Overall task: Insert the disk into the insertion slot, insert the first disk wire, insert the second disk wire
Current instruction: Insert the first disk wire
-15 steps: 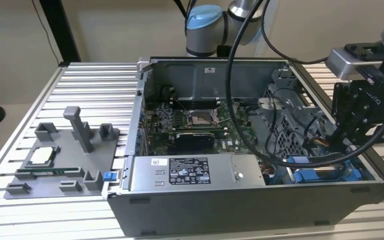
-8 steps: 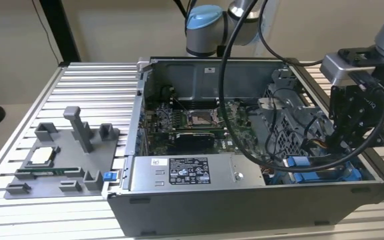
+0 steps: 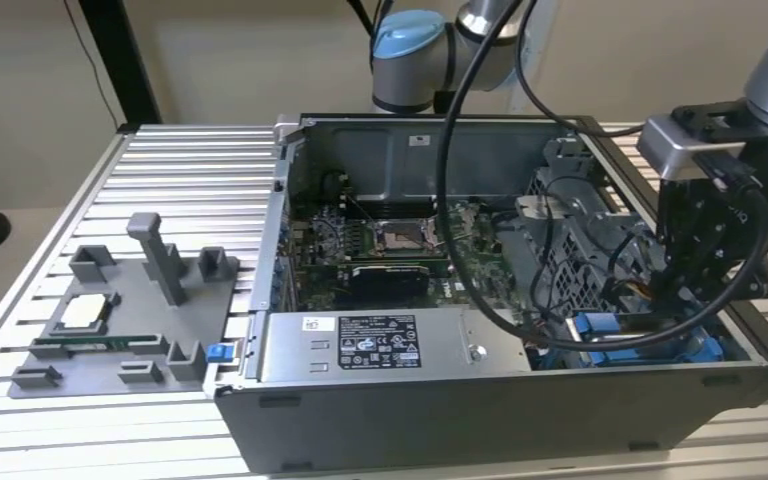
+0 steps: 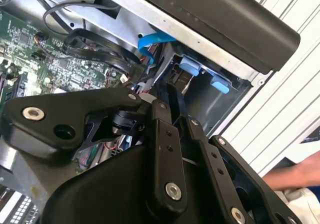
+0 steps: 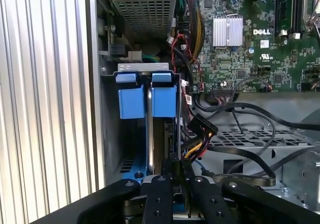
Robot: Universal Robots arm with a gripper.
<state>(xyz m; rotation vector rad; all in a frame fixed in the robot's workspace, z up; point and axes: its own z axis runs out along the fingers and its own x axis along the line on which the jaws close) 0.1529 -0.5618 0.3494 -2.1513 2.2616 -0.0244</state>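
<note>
Claw [image 5: 175,167] hangs, seemingly, just beside the disk [image 5: 163,102].

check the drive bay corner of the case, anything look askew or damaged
Nothing looks broken or spilled. The blue tabs sit level in the bay. The one untidy thing: black cables sprawl loose over the grey drive cage beside it, and a connector on coloured wires seems to hang unplugged.
</note>
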